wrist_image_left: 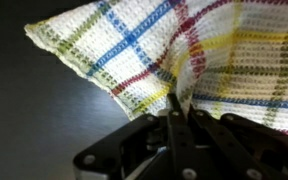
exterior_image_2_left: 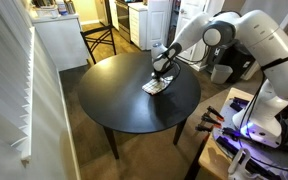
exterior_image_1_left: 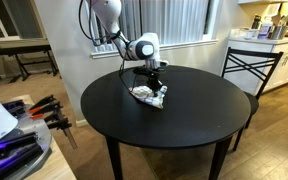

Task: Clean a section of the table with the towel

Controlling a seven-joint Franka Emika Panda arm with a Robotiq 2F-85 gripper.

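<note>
A crumpled white checked cloth towel (exterior_image_1_left: 149,97) lies near the middle of the round black worktop (exterior_image_1_left: 199,115). The jaws of the white robot arm (exterior_image_1_left: 134,45) pinch a fold of it (plain in the wrist view).

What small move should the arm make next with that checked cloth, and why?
Probably drag the white checked cloth towel sideways across the round black table. The wrist view shows the jaws closed on a fold of it, and in both exterior views it lies bunched on the tabletop, ready to wipe.
</note>
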